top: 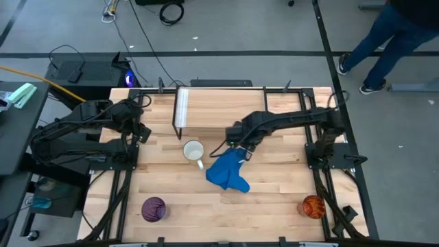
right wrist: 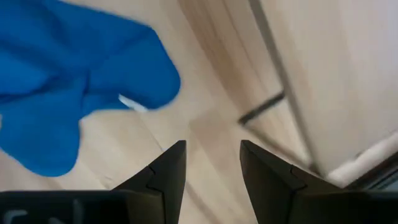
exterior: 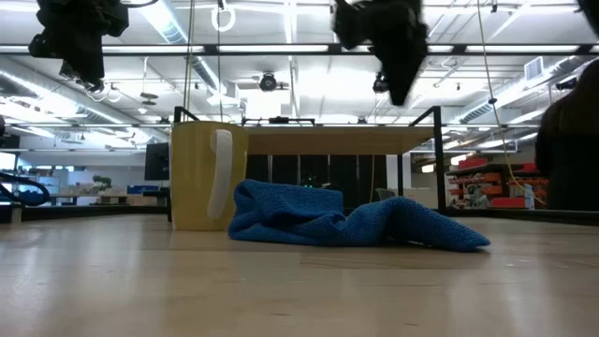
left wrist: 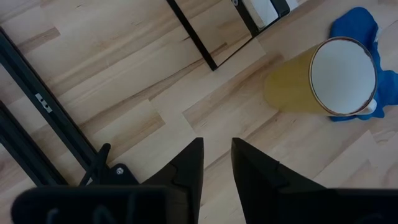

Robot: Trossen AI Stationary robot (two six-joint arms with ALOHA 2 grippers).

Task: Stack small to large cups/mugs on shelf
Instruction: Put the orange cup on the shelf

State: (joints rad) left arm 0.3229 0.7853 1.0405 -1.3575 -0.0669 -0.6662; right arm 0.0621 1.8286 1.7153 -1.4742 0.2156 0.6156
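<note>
The right gripper [top: 241, 145], fingers apart and empty, hovered over the cloth [top: 227, 171]. The mug [top: 193, 151] stood at its nine o'clock, near the shelf [top: 219, 108]; approach from above, clearing cloth.

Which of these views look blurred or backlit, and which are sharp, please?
Right wrist view: smeared throughout, the blue cloth soft-edged. Low view: bright ceiling lights leave both arms as dark silhouettes, while the mug stays readable. Left wrist view: crisp wood grain on the table. High view: evenly lit.
</note>
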